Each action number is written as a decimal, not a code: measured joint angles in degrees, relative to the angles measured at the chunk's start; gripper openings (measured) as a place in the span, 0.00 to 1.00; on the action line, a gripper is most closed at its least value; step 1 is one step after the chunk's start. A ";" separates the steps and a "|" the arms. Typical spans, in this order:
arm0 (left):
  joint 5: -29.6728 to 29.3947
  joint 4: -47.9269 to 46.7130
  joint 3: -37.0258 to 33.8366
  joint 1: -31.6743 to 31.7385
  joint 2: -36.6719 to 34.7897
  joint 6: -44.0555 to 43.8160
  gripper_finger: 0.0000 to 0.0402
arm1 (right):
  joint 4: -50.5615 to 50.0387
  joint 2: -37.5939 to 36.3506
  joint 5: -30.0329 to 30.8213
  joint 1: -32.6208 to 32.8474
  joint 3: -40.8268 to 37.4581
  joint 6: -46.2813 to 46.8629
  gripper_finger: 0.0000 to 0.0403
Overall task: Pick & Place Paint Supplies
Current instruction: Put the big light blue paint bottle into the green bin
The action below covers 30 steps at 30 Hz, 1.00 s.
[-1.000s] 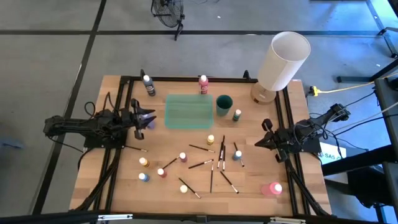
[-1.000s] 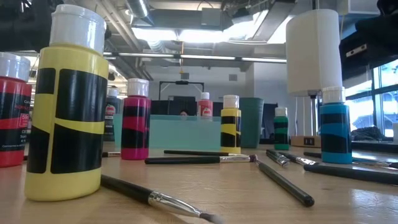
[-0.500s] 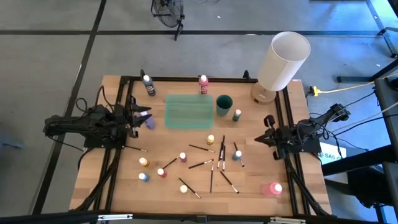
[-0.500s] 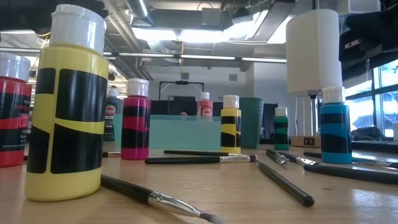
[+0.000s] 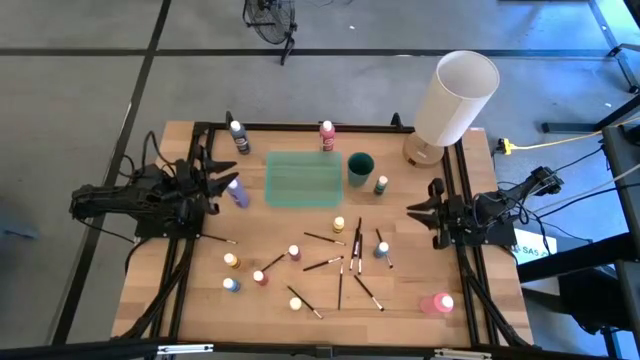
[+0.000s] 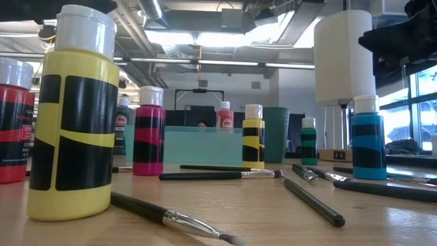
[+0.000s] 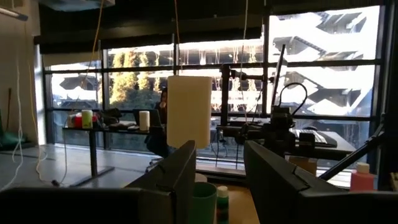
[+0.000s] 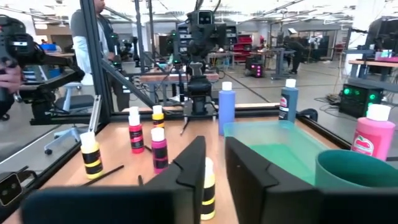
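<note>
Small white-capped paint bottles (image 5: 294,252) stand scattered over the near half of the wooden table, with thin dark brushes (image 5: 340,265) lying among them. A purple bottle (image 5: 238,192) stands upright on its base just right of my left gripper (image 5: 220,178), which is open and clear of it. The same bottle (image 8: 226,106) shows in the right wrist view. My right gripper (image 5: 413,211) hovers at the table's right side, narrowly open and empty, pointing at a yellow bottle (image 8: 209,186).
A green tray (image 5: 303,180) lies mid-table with a dark green cup (image 5: 360,168) and a green bottle (image 5: 381,184) to its right. A big white cylinder (image 5: 455,95) stands at the far right corner. A larger pink bottle (image 5: 437,303) is near the right near corner.
My left gripper has drawn back from the purple bottle toward the table's left and far side; the bottle now stands free on the table. My right gripper has shifted a little toward the far edge.
</note>
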 joint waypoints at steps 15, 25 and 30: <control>-0.99 -15.18 9.89 0.00 5.06 -6.58 0.40 | 0.32 0.00 0.02 0.00 0.00 0.43 0.56; 1.26 -33.77 21.81 0.00 12.68 -9.54 0.51 | 0.52 0.00 2.08 0.01 0.00 0.70 0.64; 1.23 -58.02 33.82 0.00 21.26 -13.67 0.51 | 0.38 0.00 2.08 0.01 0.00 2.11 0.67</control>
